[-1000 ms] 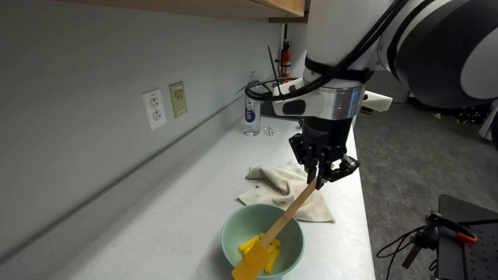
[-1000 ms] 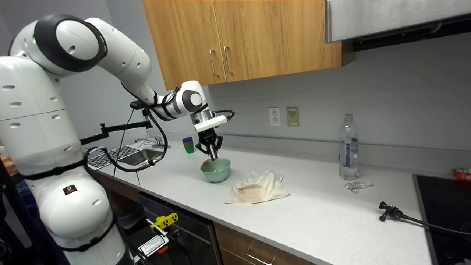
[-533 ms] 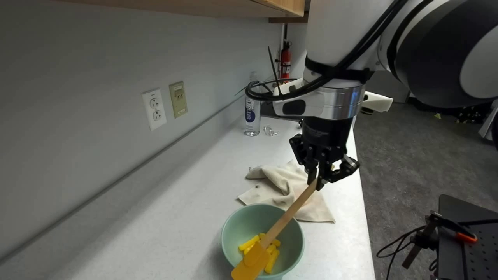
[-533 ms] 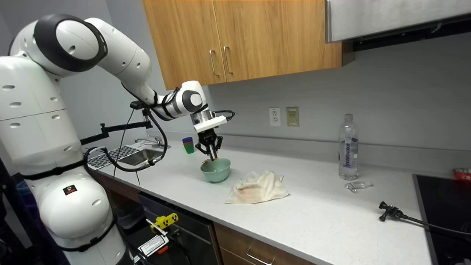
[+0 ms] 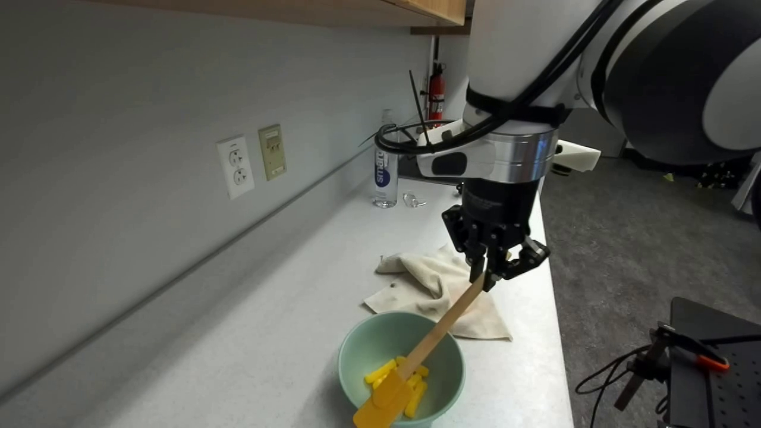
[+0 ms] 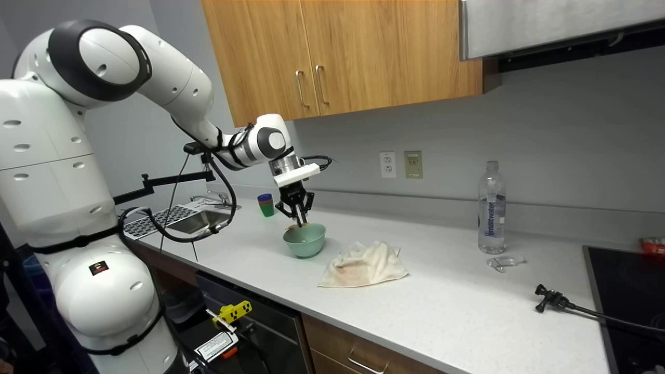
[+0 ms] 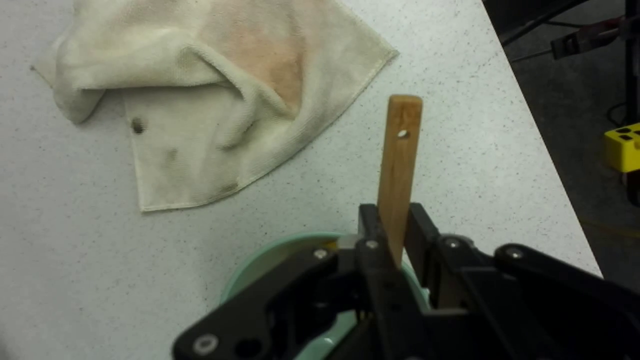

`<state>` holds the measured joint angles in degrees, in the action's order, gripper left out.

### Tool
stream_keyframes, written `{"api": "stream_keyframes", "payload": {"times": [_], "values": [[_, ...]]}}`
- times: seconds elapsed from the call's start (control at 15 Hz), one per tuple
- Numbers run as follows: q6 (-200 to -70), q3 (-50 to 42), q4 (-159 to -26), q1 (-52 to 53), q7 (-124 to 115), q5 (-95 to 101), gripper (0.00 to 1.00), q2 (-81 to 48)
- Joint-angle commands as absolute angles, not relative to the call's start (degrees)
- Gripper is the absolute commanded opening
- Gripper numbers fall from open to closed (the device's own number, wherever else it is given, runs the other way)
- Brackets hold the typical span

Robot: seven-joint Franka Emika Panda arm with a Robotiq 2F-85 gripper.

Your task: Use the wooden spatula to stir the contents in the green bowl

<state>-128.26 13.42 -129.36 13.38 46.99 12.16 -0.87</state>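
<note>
Pinching the spatula (image 5: 424,350) by its handle (image 7: 400,155), your gripper (image 5: 482,278) holds its long axis slanting down across the bowl (image 5: 370,342) of yellow strips (image 5: 416,399), blade (image 5: 381,403) pointing away from the cloth (image 5: 416,291), with open counter (image 5: 267,333) between bowl and wall (image 5: 148,148) and the counter's edge (image 5: 561,356) on the opposite side.
</note>
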Motion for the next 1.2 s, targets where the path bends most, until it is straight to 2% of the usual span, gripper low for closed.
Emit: {"api": "stream_keyframes", "payload": {"times": [0.0, 0.07, 0.13, 0.73, 1.13], "values": [[-128.1, 13.5, -129.3, 13.3, 47.0, 12.1, 0.17, -0.9], [-128.1, 13.5, -129.3, 13.3, 47.0, 12.1, 0.17, -0.9], [-128.1, 13.5, -129.3, 13.3, 47.0, 12.1, 0.04, -0.9], [-125.5, 12.0, -128.8, 12.4, 45.6, 17.7, 0.04, 2.3], [-121.1, 12.4, -125.2, 12.7, 46.6, 22.5, 0.04, -1.7]]}}
